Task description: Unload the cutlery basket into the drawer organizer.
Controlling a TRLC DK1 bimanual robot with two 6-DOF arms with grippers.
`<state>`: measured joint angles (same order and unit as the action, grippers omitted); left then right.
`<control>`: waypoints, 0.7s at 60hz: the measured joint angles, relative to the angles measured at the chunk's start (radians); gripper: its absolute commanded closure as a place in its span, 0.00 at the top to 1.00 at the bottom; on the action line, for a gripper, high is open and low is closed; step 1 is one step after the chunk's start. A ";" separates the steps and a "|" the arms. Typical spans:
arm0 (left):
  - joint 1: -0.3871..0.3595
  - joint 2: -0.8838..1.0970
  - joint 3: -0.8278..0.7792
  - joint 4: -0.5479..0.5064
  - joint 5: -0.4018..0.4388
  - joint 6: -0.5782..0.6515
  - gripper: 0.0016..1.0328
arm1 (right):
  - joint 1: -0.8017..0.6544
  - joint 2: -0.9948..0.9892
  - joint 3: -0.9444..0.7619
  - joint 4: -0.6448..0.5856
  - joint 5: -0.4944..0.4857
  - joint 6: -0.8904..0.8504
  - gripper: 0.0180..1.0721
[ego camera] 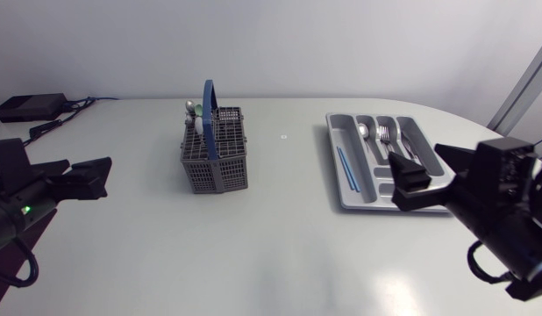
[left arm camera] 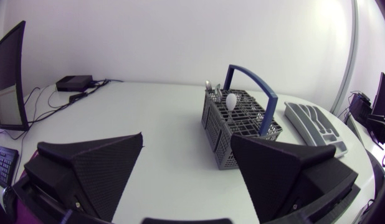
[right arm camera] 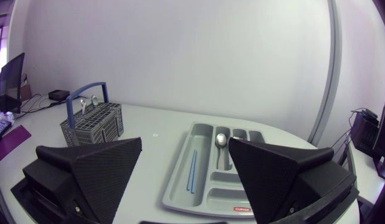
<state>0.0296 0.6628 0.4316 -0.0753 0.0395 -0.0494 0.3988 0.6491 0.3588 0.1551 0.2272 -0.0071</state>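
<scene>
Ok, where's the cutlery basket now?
Head view: the cutlery basket stands left of centre on the table, apart from the drawer organizer at its right.

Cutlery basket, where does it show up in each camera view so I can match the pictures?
Head view: the cutlery basket stands left of centre, the drawer organizer to its right.
Left wrist view: the basket is ahead of the left gripper, near.
Right wrist view: the basket is off to the left, beyond the left finger, beside the organizer.
Shared landmark: the drawer organizer, in all three.
</scene>
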 measured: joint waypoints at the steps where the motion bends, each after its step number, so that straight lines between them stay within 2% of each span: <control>1: 0.000 0.015 0.011 -0.014 -0.002 0.000 0.94 | 0.017 0.025 0.013 0.000 0.011 0.000 0.95; 9: 0.000 0.144 0.115 -0.097 -0.013 0.010 0.94 | 0.133 0.223 0.139 -0.031 0.051 0.000 0.95; 16: 0.000 0.246 0.196 -0.164 -0.019 0.115 0.94 | 0.193 0.387 0.280 -0.129 0.058 0.000 0.95; 24: 0.013 0.326 0.243 -0.182 -0.010 0.236 0.94 | 0.234 0.565 0.444 -0.214 0.035 -0.001 0.95; 29: 0.030 0.364 0.251 -0.182 0.020 0.265 0.94 | 0.245 0.657 0.531 -0.242 0.002 -0.002 0.88; 35: 0.054 0.410 0.253 -0.197 0.069 0.288 0.94 | 0.254 0.793 0.663 -0.287 -0.060 -0.081 0.74; 42: 0.076 0.452 0.258 -0.197 0.095 0.314 0.94 | 0.274 0.919 0.770 -0.294 -0.093 -0.148 0.74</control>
<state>0.1051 1.1152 0.6895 -0.2726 0.1345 0.2642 0.6727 1.5681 1.1286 -0.1390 0.1341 -0.1551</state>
